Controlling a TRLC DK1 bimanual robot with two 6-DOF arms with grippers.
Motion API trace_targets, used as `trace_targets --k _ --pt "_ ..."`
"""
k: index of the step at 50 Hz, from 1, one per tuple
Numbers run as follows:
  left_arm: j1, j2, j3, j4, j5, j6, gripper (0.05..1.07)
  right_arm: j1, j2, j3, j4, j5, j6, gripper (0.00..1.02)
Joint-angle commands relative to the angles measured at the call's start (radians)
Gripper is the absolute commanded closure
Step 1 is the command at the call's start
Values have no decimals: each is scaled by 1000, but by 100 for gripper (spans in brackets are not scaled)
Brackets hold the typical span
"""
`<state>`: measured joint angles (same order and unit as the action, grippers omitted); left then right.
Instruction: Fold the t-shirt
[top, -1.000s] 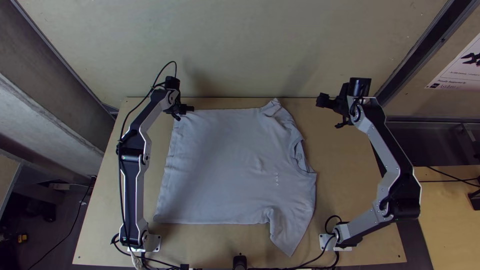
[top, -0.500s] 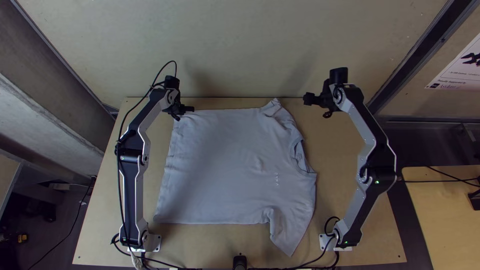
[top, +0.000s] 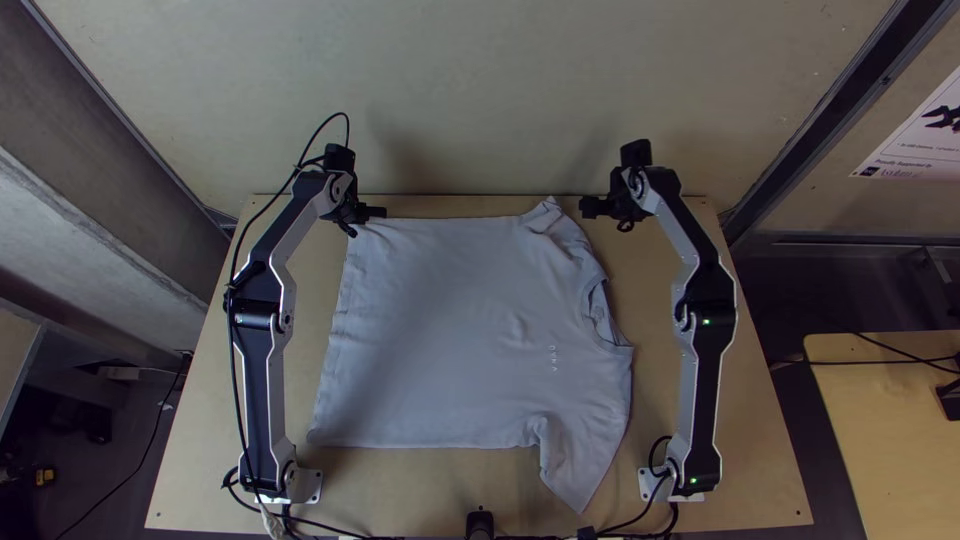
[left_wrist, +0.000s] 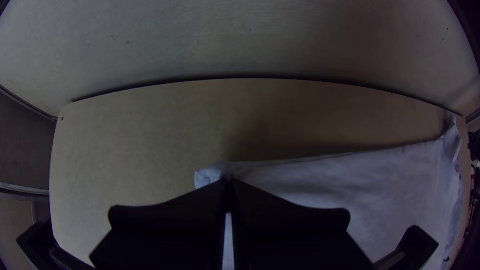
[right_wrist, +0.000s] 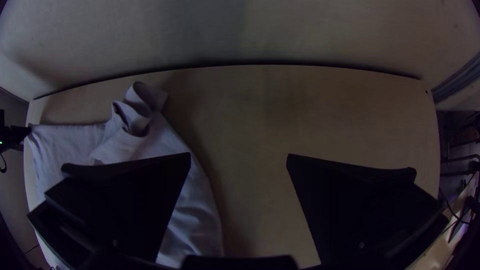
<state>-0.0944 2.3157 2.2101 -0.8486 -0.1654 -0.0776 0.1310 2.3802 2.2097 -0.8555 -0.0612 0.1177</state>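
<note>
The light grey t-shirt (top: 450, 330) lies spread on the table, neckline toward the right arm, one sleeve extended toward the near edge and the far sleeve bunched. My left gripper (top: 366, 216) is at the hem's far corner; in the left wrist view my left gripper (left_wrist: 227, 182) is shut on that corner of the t-shirt (left_wrist: 350, 180). Past the far sleeve, to its right, is my right gripper (top: 604, 212). The right wrist view has my right gripper (right_wrist: 239, 157) open, its fingers wide apart above the table, beside the t-shirt's bunched sleeve (right_wrist: 137, 112).
The wooden table (top: 700, 400) has bare wood to the right of the collar and a narrow strip along its far edge. A pale wall (top: 480, 100) stands behind it. Cables (top: 620, 522) run along the near edge.
The right arm has swung left, bringing its gripper closer to the far sleeve. The left arm has shifted very slightly left and up the picture. The t-shirt lies nearly the same.
</note>
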Motion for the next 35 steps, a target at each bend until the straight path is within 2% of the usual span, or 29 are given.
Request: trace_targets --k 1,29,30,35 --pt "2 -44 -12 -26 7 12 105 21 42 59 -14 -5 -23 21" --pt "-21 -72 2 -46 7 10 105 99 145 79 -25 -5 -36 21" --pt "-21 -72 2 -46 7 10 105 102 148 79 -25 -5 -38 22" --pt "-22 -76 3 -47 7 10 105 116 166 88 -24 -3 -62 39"
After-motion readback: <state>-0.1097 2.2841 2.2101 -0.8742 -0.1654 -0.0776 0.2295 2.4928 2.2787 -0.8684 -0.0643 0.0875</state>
